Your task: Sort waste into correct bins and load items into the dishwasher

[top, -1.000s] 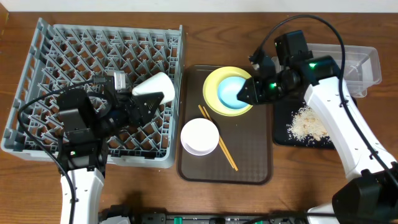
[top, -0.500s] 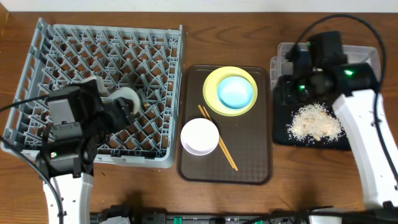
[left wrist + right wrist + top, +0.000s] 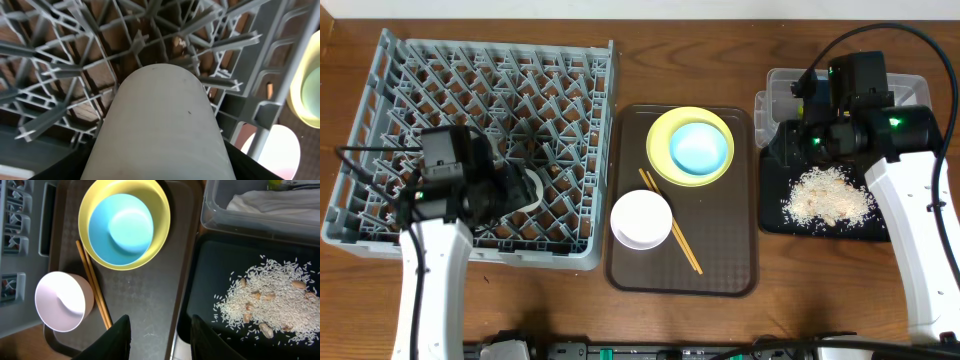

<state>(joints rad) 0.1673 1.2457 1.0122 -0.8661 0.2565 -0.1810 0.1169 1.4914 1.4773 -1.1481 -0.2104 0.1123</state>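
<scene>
My left gripper (image 3: 515,190) is shut on the small white cup (image 3: 530,187) and holds it low over the pegs of the grey dishwasher rack (image 3: 470,80). In the left wrist view the cup (image 3: 160,125) fills the middle, with the rack (image 3: 60,75) beneath it. My right gripper (image 3: 160,322) is open and empty, hovering over the edge between the brown tray and the black bin (image 3: 210,270). Rice scraps (image 3: 825,197) lie in the black bin. The napkin (image 3: 270,202) lies in the clear bin (image 3: 910,95).
On the brown tray (image 3: 720,250) the light blue bowl (image 3: 698,148) sits on the yellow plate (image 3: 665,130), with the white bowl (image 3: 640,218) and chopsticks (image 3: 672,235) nearer the front. A green wrapper edge (image 3: 280,184) shows in the clear bin.
The left gripper carried the cup left and down into the rack. The right gripper pulled away from the blue bowl and now hangs over the black bin's left edge.
</scene>
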